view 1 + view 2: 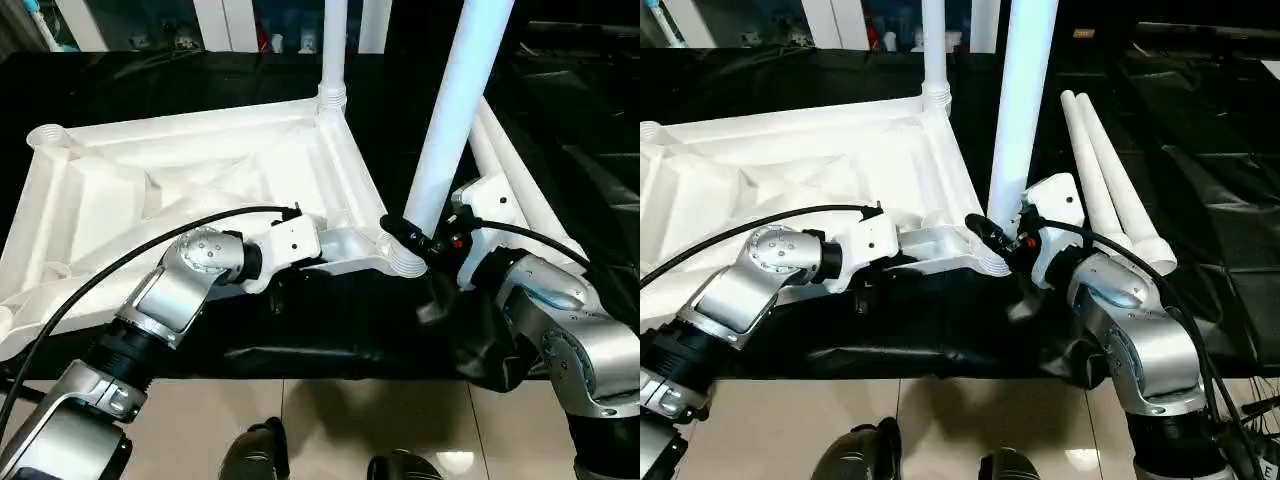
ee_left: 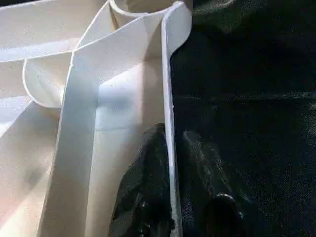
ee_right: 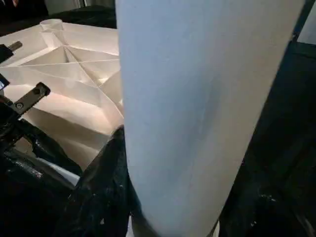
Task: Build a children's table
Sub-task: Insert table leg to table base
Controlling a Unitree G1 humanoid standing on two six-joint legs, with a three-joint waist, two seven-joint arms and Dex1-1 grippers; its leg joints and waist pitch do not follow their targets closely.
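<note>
Left tool (image 2: pixel 170 197) pinching rim of white ribbed plastic tabletop (image 1: pixel 200 190); right tool (image 1: pixel 425 245) clamping white tubular leg (image 1: pixel 450 120) above the socket. Risk: tilted leg jamming, thin rim slipping.

Tabletop: the square white plastic tabletop (image 1: pixel 200 180) is being shown underside up, smooth and faintly glossy along its ribs.
Upright leg: a smooth, satiny sheen is being given off by the long white plastic tubular leg (image 1: pixel 450 120).
Spare legs: the two lying white tubes (image 1: pixel 1110 190) are being seen as the same smooth plastic.
Work surface: the black sheet (image 1: pixel 330 330) is being seen as creased, slightly shiny film.
Forearms: the silver forearms (image 1: pixel 1140 330) are being lit as brushed metal.
Floor: the pale tiles (image 1: pixel 330 420) are being shown glossy, with reflections.
</note>
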